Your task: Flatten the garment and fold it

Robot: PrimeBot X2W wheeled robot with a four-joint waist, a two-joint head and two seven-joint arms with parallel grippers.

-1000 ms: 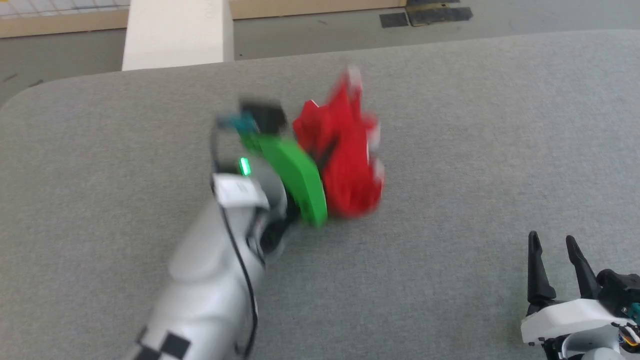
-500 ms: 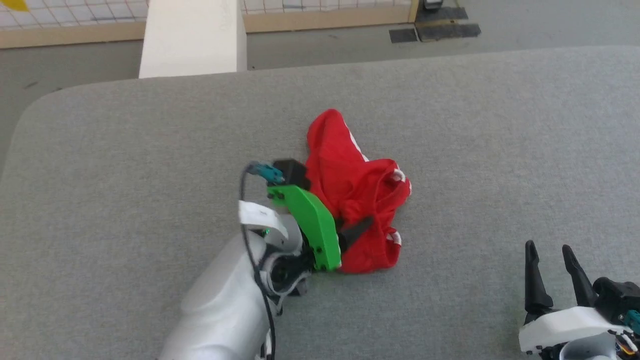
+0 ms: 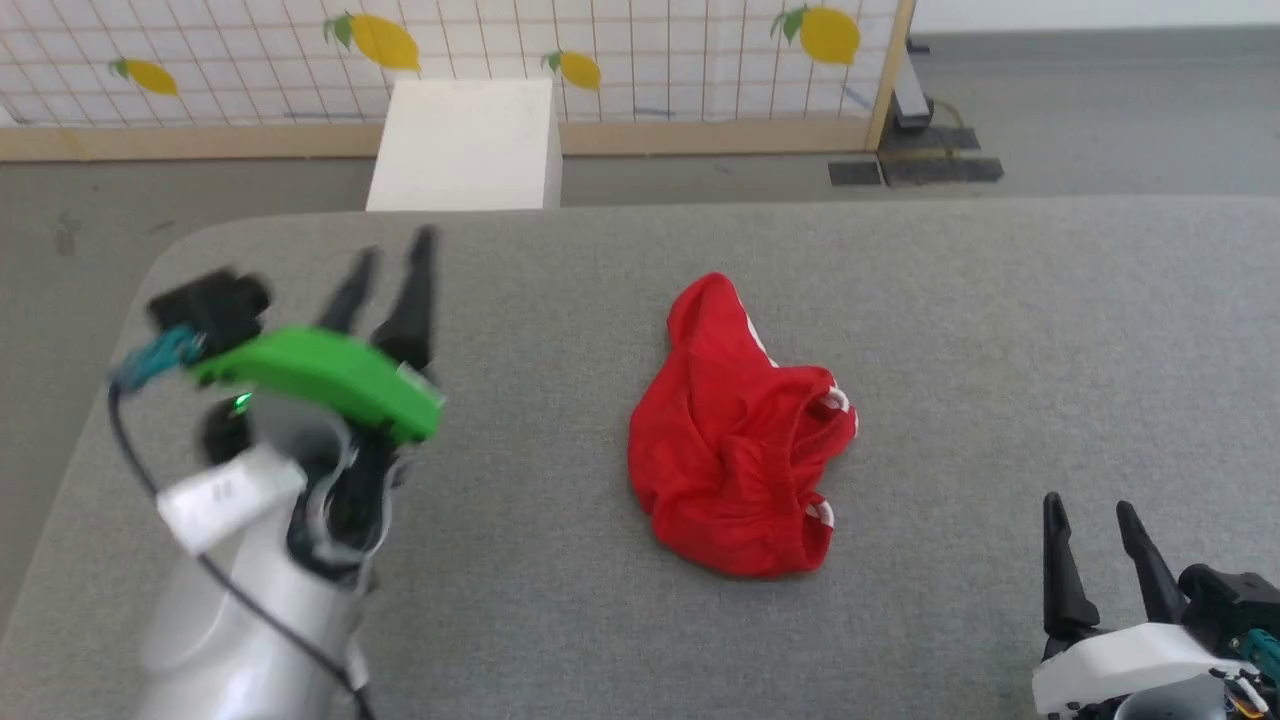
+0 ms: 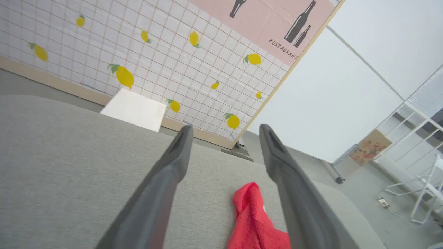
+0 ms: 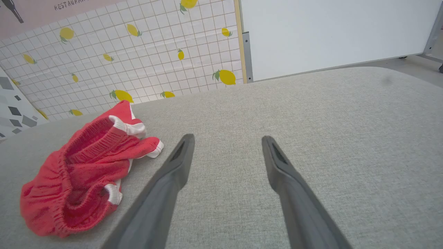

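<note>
Left gripper point(image 3: 395, 248) lifted clear of garment point(image 3: 735, 460) (crumpled), jaws apart, right gripper point(image 3: 1088, 505) likewise spread, empty

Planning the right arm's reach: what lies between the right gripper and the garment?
Nothing but bare grey table from right gripper to garment, per the head view.

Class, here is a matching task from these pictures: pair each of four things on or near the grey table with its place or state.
Things:
1 garment
2 left gripper
3 right gripper
4 white block

Places or states:
A on the floor beyond the table
B crumpled in a heap on the table
C open, at the lower right of the head view
D open, left of the garment, holding nothing

Pairs: 1-B, 2-D, 3-C, 4-A
</note>
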